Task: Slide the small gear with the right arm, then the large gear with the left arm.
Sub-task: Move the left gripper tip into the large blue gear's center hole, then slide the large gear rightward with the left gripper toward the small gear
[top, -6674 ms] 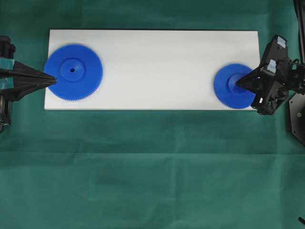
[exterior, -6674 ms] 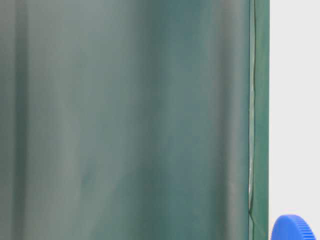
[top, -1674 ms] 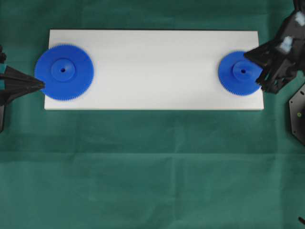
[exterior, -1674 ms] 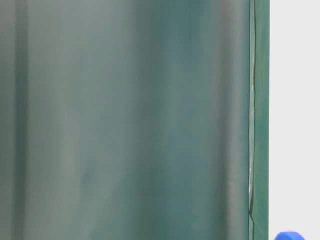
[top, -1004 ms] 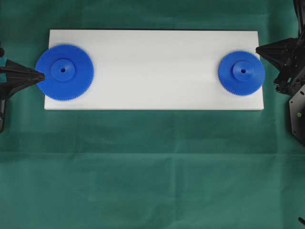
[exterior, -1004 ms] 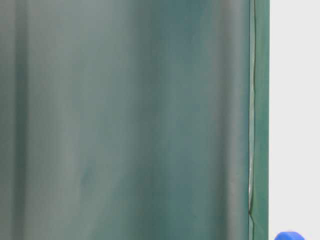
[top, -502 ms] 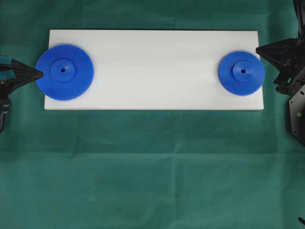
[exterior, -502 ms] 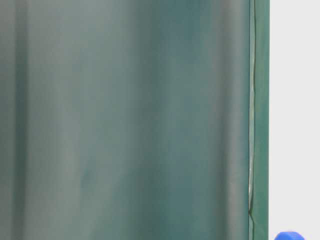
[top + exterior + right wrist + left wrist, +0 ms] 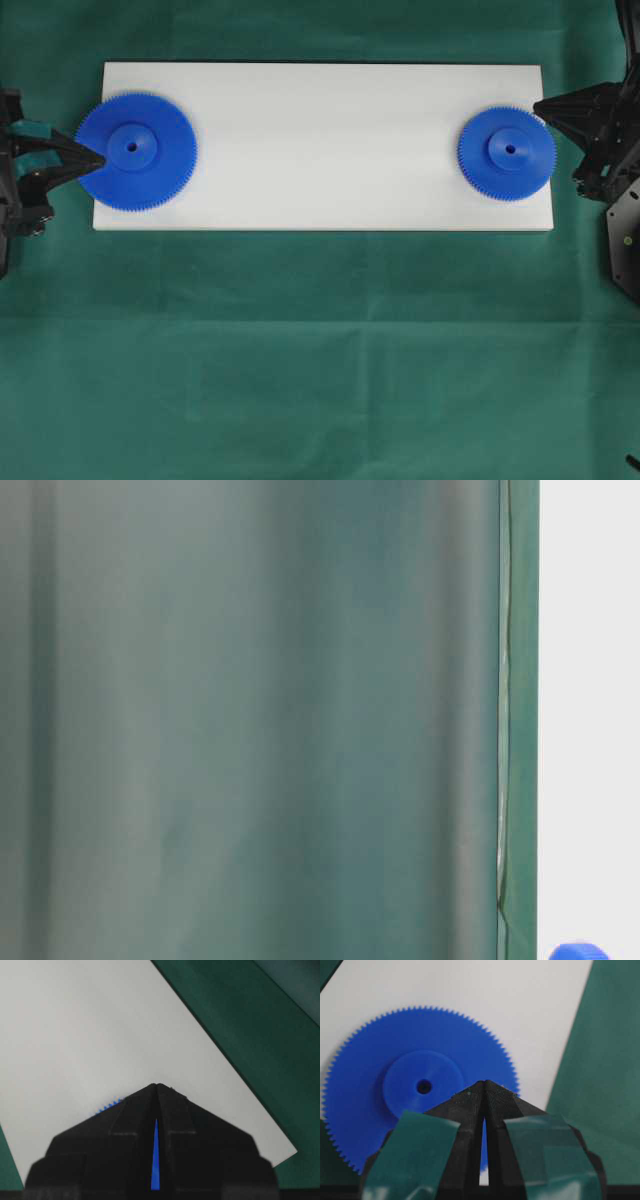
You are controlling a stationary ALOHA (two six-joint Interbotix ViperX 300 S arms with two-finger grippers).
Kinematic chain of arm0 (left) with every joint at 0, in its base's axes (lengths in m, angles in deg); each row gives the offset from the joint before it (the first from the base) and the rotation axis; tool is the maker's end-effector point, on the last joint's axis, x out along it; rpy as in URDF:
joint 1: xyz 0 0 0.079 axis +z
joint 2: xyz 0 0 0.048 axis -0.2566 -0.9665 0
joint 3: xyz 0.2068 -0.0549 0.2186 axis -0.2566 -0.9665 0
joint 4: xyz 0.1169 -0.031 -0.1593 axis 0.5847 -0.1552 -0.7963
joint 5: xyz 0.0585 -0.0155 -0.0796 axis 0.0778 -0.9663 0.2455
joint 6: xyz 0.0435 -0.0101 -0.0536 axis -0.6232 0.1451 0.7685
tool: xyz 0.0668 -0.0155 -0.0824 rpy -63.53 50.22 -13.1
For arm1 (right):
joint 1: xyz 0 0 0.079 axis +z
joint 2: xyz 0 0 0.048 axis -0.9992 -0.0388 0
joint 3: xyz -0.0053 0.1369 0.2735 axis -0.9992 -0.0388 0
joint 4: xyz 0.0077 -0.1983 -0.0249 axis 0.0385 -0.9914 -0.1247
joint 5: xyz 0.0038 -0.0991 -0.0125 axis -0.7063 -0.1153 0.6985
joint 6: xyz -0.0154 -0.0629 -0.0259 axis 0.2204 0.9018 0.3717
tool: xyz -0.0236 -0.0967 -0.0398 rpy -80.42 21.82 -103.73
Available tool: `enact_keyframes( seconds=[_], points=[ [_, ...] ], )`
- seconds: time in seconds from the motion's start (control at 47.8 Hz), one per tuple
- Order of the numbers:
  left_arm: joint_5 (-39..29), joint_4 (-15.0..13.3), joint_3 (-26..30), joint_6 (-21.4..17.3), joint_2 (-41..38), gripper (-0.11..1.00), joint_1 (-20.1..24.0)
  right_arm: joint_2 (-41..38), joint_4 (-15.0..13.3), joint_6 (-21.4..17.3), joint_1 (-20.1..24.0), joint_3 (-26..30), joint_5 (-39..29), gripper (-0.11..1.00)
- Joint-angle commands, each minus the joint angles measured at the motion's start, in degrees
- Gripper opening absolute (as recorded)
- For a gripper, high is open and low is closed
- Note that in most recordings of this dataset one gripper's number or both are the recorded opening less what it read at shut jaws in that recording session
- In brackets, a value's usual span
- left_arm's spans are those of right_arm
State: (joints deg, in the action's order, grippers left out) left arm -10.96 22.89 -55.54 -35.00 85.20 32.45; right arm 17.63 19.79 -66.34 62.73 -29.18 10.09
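Both jaws are clenched to points, suiting pushing rather than gripping. The left arm [image 9: 97, 160] is hovering above the large gear [image 9: 136, 151] at its 9 o'clock rim, overhanging the white board [image 9: 320, 130]. The right arm [image 9: 542, 104] is waiting near the small gear [image 9: 507, 153], at its 2 o'clock. Toothed glossy plastic on a smooth board should be sliding easily.

Table covered by a dark green cloth [image 9: 320, 350], a long white rectangular board [image 9: 320, 140] lying flat on it, large gear [image 9: 137, 151] at the board's left end, overhanging its edge, small gear [image 9: 507, 153] at its right end
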Motion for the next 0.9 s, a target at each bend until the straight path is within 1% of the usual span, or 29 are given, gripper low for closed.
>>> enact_keyframes(
  seconds=[0.0,0.188,0.377,0.502,0.879],
  points=[
    [1.8,0.2,1.3,-0.4,-2.5,0.0,1.6,-0.4,-0.1,-0.1,0.2,0.5,0.5,0.51],
    [3.4,0.2,2.0,-1.3,-7.3,0.0,3.9,-0.4,-0.1,-0.1,0.3,0.5,0.5,0.51],
    [6.1,0.2,2.3,-2.4,-11.7,0.0,4.2,-0.4,-0.1,-0.1,0.3,0.2,0.6,0.51],
    [7.5,0.2,2.5,-2.4,-14.1,0.0,4.7,-0.4,-0.1,-0.1,0.3,0.1,0.6,0.51],
    [9.0,0.2,4.0,-2.7,-19.7,0.0,6.2,-0.2,-0.1,-0.2,0.4,-0.4,0.6,0.51]
  ],
)
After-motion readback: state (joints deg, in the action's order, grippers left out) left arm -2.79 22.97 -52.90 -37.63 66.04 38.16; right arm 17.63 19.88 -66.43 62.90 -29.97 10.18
